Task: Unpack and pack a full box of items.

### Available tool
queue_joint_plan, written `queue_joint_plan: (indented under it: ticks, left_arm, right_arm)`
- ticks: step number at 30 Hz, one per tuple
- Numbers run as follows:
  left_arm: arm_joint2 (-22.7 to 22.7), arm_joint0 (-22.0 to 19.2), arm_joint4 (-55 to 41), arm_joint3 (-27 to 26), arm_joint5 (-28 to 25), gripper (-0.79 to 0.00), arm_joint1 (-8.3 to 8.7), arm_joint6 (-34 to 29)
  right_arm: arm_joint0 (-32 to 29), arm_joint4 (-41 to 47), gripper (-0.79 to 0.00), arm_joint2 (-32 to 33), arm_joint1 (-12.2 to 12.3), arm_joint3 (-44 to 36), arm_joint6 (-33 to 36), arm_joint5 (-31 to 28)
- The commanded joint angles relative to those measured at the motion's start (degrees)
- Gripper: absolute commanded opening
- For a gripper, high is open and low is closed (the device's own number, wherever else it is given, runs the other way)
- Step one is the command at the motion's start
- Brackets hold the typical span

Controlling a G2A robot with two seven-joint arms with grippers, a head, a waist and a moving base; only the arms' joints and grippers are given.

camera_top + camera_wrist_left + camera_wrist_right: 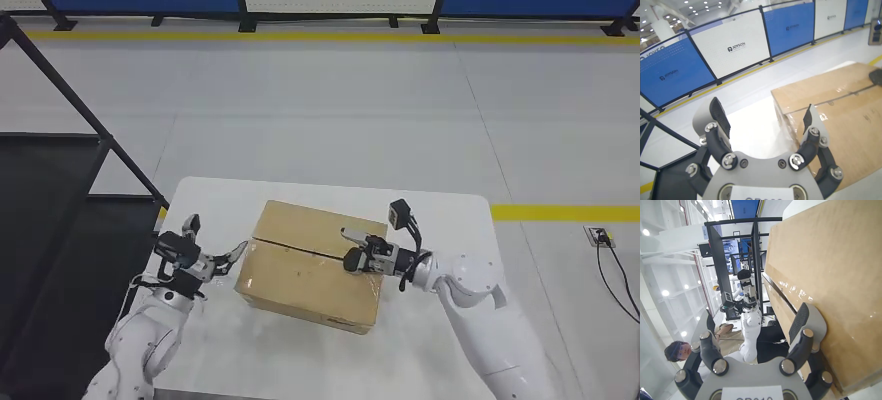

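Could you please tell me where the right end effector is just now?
In the top view, the right end effector is open over the closed cardboard box, by the right end of its top seam.

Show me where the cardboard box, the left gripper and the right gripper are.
cardboard box (pixel 300 272), top view, on its top flap.
left gripper (pixel 762 103), left wrist view, midway between its fingertips.
right gripper (pixel 755 310), right wrist view, midway between its fingertips.

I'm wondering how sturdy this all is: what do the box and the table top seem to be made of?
Box: brown cardboard, matt, with a flap seam across the top; glossy glints suggest clear tape over it. Table: smooth white top, probably laminate or painted board; the look leaves that open.
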Motion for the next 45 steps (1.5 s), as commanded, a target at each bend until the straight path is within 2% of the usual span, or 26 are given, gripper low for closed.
queue_joint_plan:
  ticks: [1, 4, 7, 16, 20, 25, 30, 37, 42, 45]
  left_arm:
    - [-4.04, 1.17, -5.29, 0.10, 0.96, 0.000, 0.16, 0.08]
    - [-8.48, 2.33, -8.51, 1.77, 2.07, 0.000, 0.46, -0.99]
    - [-10.95, 2.95, -11.27, 4.61, 0.75, 0.000, 0.72, -4.12]
    - [-10.89, 3.12, -10.29, 4.53, 1.36, 0.000, 0.74, -4.33]
    - [-8.14, 3.66, -0.02, 4.62, 6.17, 0.000, 0.71, -3.80]
    - [-6.79, 3.99, 4.78, 7.24, 3.83, 0.000, 0.91, -1.80]
    - [-4.58, 3.27, 11.66, 9.78, 5.05, 0.000, 0.97, 0.12]
    - [-0.38, 0.76, 19.36, 13.44, 1.15, 0.000, 1.09, 1.94]
    - [2.00, -2.14, 20.33, 16.45, -2.84, 0.000, 0.99, 2.21]
    - [2.67, -3.70, 21.15, 18.15, -2.06, 0.000, 0.90, 1.68]
  right_arm:
    - [-0.56, 0.46, 0.000, 0.04, 0.05, -0.19, -0.39, -2.12]
    - [-0.46, 1.07, 0.000, -0.07, 0.02, -0.17, -1.65, -3.88]
    - [-0.40, 1.28, 0.000, -0.09, 0.00, -0.10, -1.82, -3.99]
    - [-0.40, 1.28, 0.000, -0.09, 0.00, -0.10, -1.82, -3.99]
    - [-0.75, 1.11, 0.000, -0.89, -0.03, -1.03, -3.37, -2.96]
    - [-0.27, 1.47, 0.000, -1.24, 0.06, 0.09, -3.35, -2.44]
    - [0.12, 1.17, 0.000, -1.34, 0.22, 1.34, -4.04, -1.03]
    - [0.46, 1.87, 0.000, -1.28, 0.40, 2.56, -4.10, -1.37]
    - [0.67, 2.13, 0.000, -1.38, 0.53, 2.69, -4.06, -1.40]
    - [0.78, 2.05, 0.000, -1.41, 0.64, 2.52, -4.02, -1.23]
